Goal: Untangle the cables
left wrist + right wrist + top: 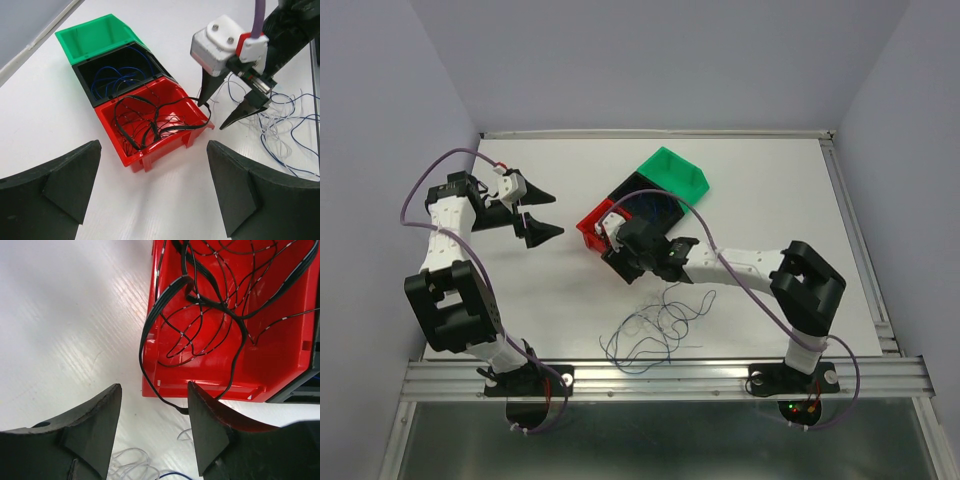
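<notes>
Three glossy plastic bins (150,152), wiry cables (155,131) looped inside, left claw (556,214), right claw (211,116) agape, empty.

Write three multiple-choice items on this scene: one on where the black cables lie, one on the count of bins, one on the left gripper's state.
1. Where do the black cables mostly lie? A) green bin B) red bin C) bare table
2. How many bins stand in the row? A) two B) three C) four
3. The left gripper is: A) open B) shut on a cable C) shut, empty
Answers: B, they coil inside the red walls; B, green, black bin and red adjoin; A, its fingers stand wide apart with nothing between.
</notes>
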`<state>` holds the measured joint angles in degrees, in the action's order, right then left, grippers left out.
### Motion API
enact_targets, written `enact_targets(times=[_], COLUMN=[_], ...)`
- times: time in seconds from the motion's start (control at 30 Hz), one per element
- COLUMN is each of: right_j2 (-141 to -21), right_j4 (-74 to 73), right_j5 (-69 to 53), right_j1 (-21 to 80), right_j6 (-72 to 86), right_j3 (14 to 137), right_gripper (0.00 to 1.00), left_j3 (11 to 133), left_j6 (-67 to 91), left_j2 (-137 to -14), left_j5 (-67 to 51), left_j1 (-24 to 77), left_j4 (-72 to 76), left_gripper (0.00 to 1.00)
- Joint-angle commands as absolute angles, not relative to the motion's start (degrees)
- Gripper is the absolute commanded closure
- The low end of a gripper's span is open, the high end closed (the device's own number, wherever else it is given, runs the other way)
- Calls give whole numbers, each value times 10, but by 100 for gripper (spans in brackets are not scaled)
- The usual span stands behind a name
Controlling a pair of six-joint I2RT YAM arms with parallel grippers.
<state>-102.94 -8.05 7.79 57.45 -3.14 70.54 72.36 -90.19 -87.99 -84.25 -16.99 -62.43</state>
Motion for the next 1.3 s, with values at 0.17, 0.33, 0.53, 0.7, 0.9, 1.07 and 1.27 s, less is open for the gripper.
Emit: enact_targets(times=[0.17,0.33,0.53,0.7,0.9,1.07,1.27], right_j2=[-1067,-1051,-1011,-989,-1006,-1028,-1052], right_j4=[-64,-63,-62,-60,-58,-51,-26], right_j5=[120,101,88,58,57,40,36], right_j1=[577,577,577,576,575,571,570], right_j6=[-65,-69,-69,-75,-78,-72,-62], right_j3=[730,720,708,708,706,702,699], right_gripper=[56,95,98,96,90,99,99], left_j3=[711,710,711,710,717,719,719], left_j6=[-911,-912,-910,-906,-906,-905,-906], left_j2=[-845,-843,-841,-830,-847,-850,-853], left_j5=[-871,-870,-870,-870,-863,-863,-860], left_j1=[-168,-168,-167,-156,-140,-137,-137], left_j4=[-638,-638,-638,-638,-639,-639,-639], left_gripper=[1,1,1,1,1,1,1])
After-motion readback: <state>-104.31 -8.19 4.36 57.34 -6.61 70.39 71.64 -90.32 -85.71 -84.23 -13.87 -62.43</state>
